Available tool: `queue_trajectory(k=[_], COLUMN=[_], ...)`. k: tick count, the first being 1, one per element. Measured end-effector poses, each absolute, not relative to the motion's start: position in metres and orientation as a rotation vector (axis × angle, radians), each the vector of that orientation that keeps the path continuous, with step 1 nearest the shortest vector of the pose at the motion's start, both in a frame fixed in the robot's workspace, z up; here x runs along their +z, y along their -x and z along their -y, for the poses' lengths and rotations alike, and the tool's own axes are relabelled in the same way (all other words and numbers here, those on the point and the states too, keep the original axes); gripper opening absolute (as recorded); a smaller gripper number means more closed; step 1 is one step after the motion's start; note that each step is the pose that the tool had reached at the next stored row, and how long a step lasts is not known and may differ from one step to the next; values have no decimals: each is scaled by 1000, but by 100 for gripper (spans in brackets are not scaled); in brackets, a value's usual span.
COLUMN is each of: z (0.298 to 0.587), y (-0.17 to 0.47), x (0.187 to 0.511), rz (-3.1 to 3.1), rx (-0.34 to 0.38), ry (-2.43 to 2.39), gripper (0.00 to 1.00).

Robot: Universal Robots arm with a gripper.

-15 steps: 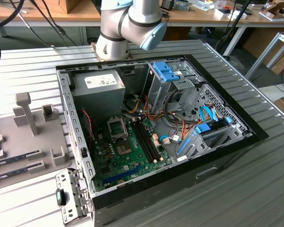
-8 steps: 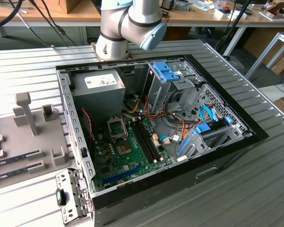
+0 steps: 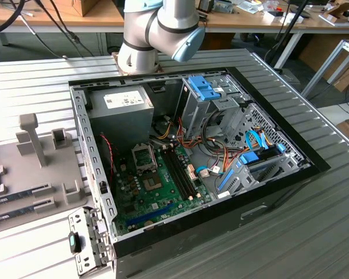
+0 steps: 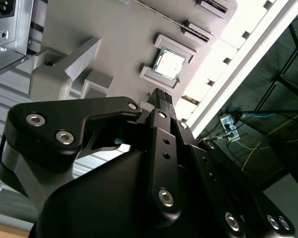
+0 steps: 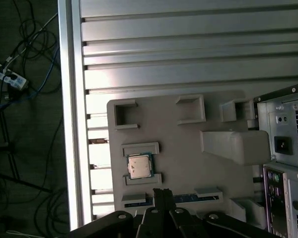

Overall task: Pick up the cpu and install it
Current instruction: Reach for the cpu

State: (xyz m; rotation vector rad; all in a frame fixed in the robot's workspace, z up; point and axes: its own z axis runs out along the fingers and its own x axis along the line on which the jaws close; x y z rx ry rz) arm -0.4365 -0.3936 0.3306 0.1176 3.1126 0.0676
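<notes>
One cpu (image 5: 139,165) rests, seemingly flat, on one tray (image 5: 184,158).

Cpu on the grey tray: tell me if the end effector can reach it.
Probably yes: the cpu lies uncovered on the grey tray, with nothing between it and the end effector.

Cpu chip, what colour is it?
The cpu is silvery-grey with a green rim; first wrist view shows it best.
</notes>
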Motion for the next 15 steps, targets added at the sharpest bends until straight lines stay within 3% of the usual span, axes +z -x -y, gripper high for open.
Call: queue_trajectory(k=[15], z=[394], y=[443], x=[330], rz=[-3113], rx=[68], ry=[-118], gripper=[11])
